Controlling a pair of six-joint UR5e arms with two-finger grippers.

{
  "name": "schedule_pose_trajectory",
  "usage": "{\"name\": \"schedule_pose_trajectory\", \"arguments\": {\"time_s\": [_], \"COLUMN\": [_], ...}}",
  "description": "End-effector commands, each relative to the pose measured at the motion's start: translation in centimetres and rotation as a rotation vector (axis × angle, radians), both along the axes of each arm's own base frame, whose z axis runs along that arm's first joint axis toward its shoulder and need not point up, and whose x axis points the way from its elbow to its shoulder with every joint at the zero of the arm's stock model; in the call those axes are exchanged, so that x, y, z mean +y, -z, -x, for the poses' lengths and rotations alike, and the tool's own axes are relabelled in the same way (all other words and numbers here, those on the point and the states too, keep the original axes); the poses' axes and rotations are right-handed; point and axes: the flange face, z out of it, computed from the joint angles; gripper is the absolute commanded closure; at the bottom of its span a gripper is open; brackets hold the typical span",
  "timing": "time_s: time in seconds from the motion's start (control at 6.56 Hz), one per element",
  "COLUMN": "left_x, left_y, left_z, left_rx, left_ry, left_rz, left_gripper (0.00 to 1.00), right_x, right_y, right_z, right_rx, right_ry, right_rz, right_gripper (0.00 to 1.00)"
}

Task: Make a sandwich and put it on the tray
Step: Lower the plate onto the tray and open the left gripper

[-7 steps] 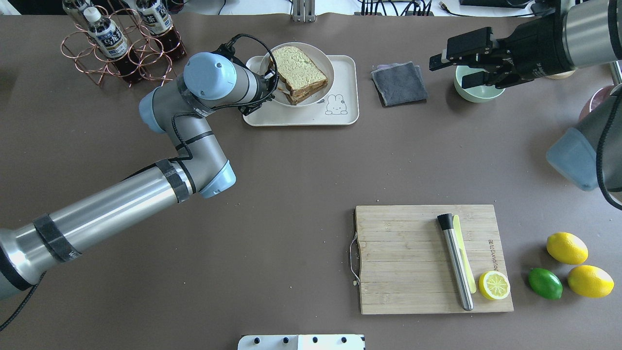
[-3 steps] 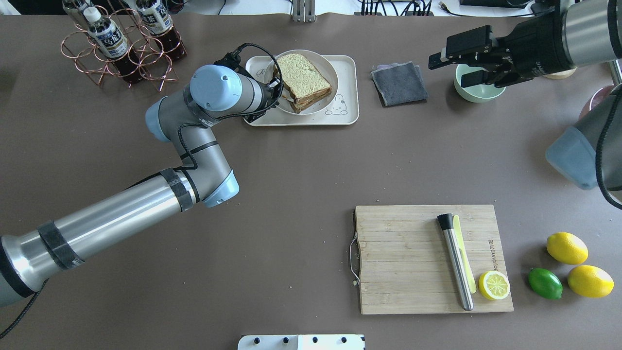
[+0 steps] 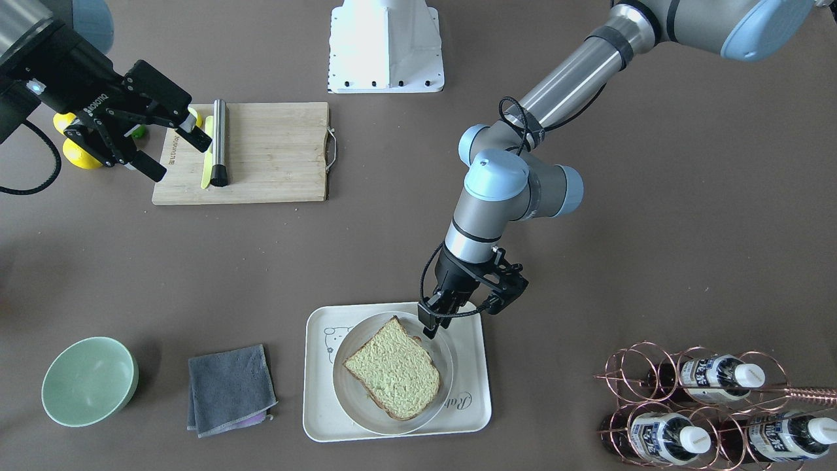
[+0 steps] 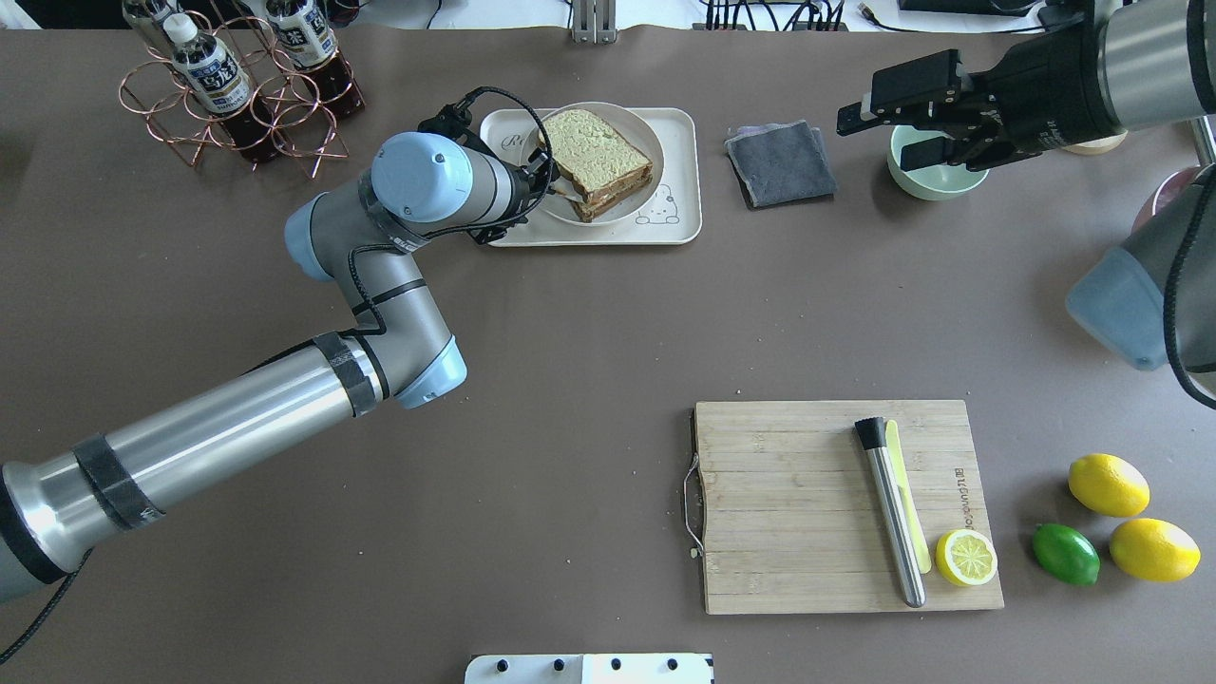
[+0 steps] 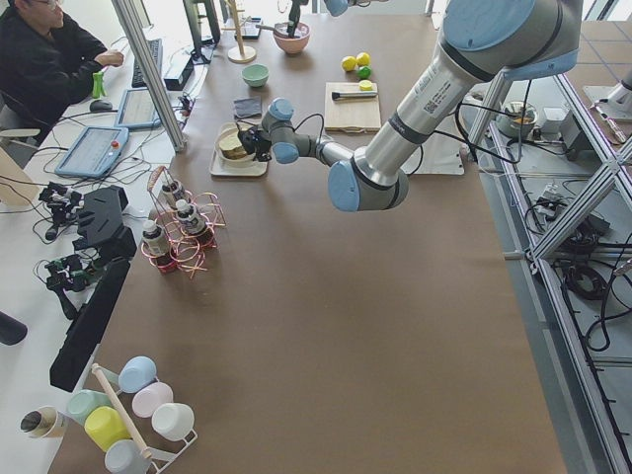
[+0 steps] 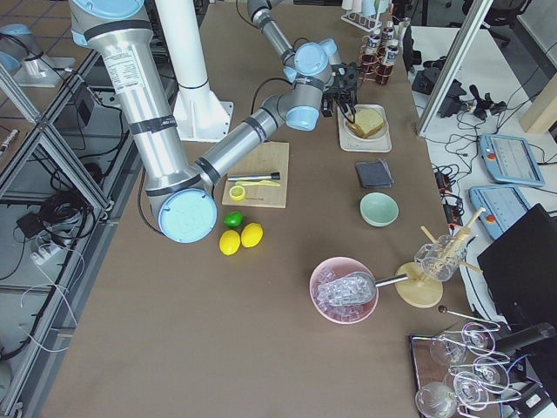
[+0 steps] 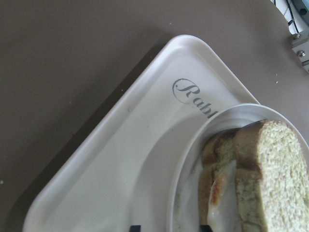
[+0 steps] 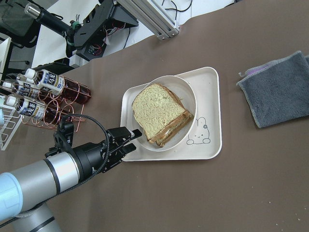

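Note:
The sandwich (image 4: 598, 157) lies on a round white plate (image 4: 654, 142), and the plate stands on the cream tray (image 4: 589, 235) with the bear drawing. In the left wrist view the white egg shows between the two slices of the sandwich (image 7: 256, 179), and the tray (image 7: 130, 159) shows its script. My left gripper (image 4: 544, 183) is at the plate's near-left rim, one finger inside and one outside, and is opening; it also shows in the front view (image 3: 428, 327). My right gripper (image 4: 879, 141) is open and empty, high above the green bowl.
A grey cloth (image 4: 781, 161) and a green bowl (image 4: 936, 176) lie right of the tray. A copper rack of bottles (image 4: 237, 85) stands to its left. A wooden cutting board (image 4: 807, 503) holds a steel muddler (image 4: 893, 513) and a lemon half (image 4: 966, 558); lemons and a lime lie beside it.
My left gripper has moved slightly nearer, and the plate with the sandwich has gone with it towards the tray's middle. The right arm has hardly moved.

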Motion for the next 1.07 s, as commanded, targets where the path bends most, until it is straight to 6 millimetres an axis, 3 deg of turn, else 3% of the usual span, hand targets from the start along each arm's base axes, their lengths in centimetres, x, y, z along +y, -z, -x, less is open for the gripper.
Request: {"name": "schedule_pose_trajectory", "arguments": {"time_s": [0.0,0.15,0.46,0.76,0.91], "left_x": [-0.6,-1.6,-1.5,0.1,2.1], "left_y": [0.0,0.4,-0.7,0.7,1.9], "left_z": [0.6,2.1,6.7,8.5,10.3], "left_rx": [-0.001,0.011,0.028,0.039,0.039], "left_ry": [0.004,-0.010,-0.080,-0.098,-0.117], "left_rz": [0.000,0.004,-0.023,-0.020,-0.010], "left_gripper": [0.03,0.03,0.03,0.03,0.03], "right_x": [0.0,0.0,0.1,-0.1,-0.2], "right_y": [0.2,0.2,0.3,0.3,0.3], "right_z": [0.0,0.0,0.0,0.1,0.0], "right_rx": [-0.003,-0.003,-0.005,-0.002,0.002], "right_ry": [-0.001,0.001,0.001,0.001,0.001], "right_rz": [0.000,0.000,-0.003,0.001,-0.009], "right_gripper": [0.00,0.00,0.00,0.00,0.00]}}
